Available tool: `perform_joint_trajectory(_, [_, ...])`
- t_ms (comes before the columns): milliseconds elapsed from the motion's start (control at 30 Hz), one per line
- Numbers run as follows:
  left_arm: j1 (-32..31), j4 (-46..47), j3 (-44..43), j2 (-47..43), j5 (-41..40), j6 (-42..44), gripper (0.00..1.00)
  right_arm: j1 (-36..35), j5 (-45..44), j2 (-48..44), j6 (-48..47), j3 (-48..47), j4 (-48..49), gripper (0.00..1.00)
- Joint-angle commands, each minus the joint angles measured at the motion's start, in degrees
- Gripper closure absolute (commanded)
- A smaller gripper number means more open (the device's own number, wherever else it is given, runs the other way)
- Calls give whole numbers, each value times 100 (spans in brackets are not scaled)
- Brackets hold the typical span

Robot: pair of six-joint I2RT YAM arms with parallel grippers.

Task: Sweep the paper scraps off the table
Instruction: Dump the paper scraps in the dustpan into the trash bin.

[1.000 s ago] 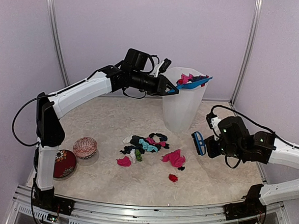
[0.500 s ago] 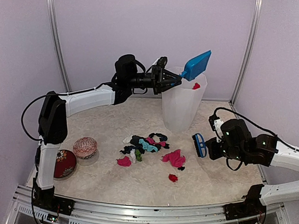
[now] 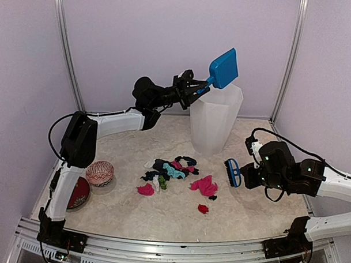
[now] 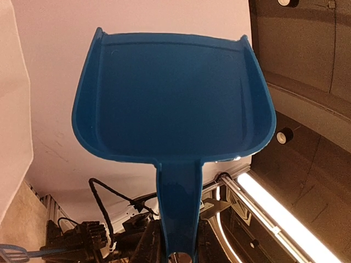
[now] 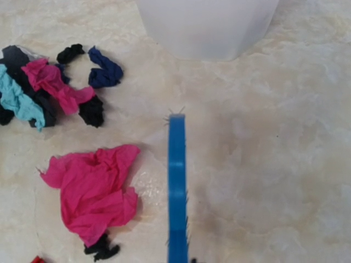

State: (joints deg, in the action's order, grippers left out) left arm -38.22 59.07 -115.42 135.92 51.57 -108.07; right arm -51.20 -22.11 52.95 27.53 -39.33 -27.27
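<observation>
**Light paper scraps (image 3: 173, 170) on the worktop (image 3: 259, 212)**

Crumpled and seemingly feather-light, they lay heaped at its marbled centre, probably better pushed than pinched. At their 3 o'clock the right fingers (image 3: 246, 171) clamped a stiff blue brush (image 3: 232, 170). At 1 o'clock, above the white faceted bin (image 3: 213, 118), the left fingers (image 3: 191, 90) clamped an empty plastic dustpan (image 3: 224, 68).

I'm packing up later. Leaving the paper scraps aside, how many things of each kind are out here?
blue dustpan: 1
blue brush: 1
white bin: 1
patterned bowls: 2, one pink, one red
Total: 5
</observation>
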Motion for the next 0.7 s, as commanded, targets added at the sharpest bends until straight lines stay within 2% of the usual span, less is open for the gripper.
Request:
perform_joint_trajectory(0, [-42, 657, -31, -300, -133, -255, 100, 57, -55, -67, 83, 20, 110, 100])
perform_joint_trajectory(300, [-70, 332, 273, -534, 98, 173, 100, 58, -162, -14, 17, -31, 132, 100])
perform_joint_trajectory(400, [-50, -285, 438, -751, 375, 817, 100, 58, -178, 2, 32, -74, 100, 100])
perform_joint_trajectory(467, [-22, -735, 723, -1058, 523, 1378, 100, 58, -146, -44, 26, -102, 72, 100])
perform_joint_trajectory(500, [-5, -1058, 889, -1275, 540, 1920, 100, 57, -101, -80, 6, -108, 82, 100])
perform_joint_trajectory(667, [64, -3832, 1282, -2320, 244, 4539, 100, 57, 209, -206, -370, -95, 387, 100])
